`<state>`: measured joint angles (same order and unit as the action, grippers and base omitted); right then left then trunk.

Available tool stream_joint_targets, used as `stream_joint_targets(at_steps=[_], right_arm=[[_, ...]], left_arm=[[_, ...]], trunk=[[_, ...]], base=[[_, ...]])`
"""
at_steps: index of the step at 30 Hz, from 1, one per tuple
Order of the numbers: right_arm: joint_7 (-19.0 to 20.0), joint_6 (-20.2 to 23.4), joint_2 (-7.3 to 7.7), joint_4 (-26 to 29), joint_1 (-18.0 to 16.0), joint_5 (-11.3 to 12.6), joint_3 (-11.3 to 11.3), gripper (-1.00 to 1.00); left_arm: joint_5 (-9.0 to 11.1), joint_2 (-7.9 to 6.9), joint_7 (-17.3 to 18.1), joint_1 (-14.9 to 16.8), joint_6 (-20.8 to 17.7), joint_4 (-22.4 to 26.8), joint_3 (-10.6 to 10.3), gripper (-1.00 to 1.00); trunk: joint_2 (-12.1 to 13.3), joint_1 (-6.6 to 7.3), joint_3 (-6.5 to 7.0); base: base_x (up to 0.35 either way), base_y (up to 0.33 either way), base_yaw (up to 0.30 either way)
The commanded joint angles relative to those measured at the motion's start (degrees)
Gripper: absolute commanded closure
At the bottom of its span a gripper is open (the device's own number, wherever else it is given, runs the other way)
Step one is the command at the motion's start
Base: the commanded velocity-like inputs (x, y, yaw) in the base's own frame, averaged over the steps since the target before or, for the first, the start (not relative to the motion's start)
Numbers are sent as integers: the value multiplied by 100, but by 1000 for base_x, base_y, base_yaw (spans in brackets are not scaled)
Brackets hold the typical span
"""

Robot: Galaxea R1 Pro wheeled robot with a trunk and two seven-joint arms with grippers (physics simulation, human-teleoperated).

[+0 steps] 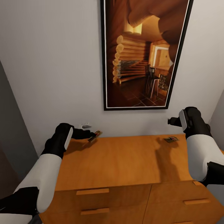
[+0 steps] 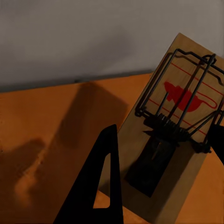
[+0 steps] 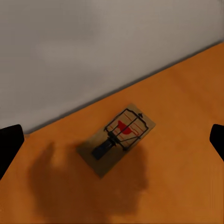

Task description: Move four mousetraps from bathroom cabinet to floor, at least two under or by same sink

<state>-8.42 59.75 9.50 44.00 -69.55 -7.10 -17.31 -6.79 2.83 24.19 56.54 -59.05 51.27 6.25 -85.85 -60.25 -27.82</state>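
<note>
Left claw (image 1: 91,136) is clamping one mousetrap (image 1: 95,136) tilted, lifting it off the cabinet (image 1: 124,161); right claw (image 1: 170,120) is hanging spread above another mousetrap (image 1: 171,139).

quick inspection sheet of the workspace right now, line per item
surface: orange-brown cabinet top, flat, against a grey wall; drawers with bar handles below.
job's things: one mousetrap tilted at the left gripper; a second mousetrap lying flat on the top near the right rear.
clutter: small pale object by the wall behind the left gripper, too small to tell.
grippers: left gripper at the tilted trap, grip cannot be told; right gripper open above the flat trap, apart from it.
cables: nothing seen.
surroundings: framed picture of a log interior on the wall.
</note>
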Motion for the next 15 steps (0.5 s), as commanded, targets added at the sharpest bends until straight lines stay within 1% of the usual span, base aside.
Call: stream_joint_targets(at_steps=[1,6,15], right_arm=[[34,25,-2,3,-6,-55,-10,-100],[23,25,-1,3,-6,-51,-9,-100],[-1,25,-13,3,-6,-62,-9,-100]], left_arm=[[-58,8,53,5,-19,3,26,100],[-54,7,51,6,-13,-44,26,100],[-58,7,43,4,-10,-96,26,100]], trunk=[[-4,-2,-7],[-4,-2,-7],[-4,-2,-7]], base=[[188,0,0],[190,0,0],[38,0,0]])
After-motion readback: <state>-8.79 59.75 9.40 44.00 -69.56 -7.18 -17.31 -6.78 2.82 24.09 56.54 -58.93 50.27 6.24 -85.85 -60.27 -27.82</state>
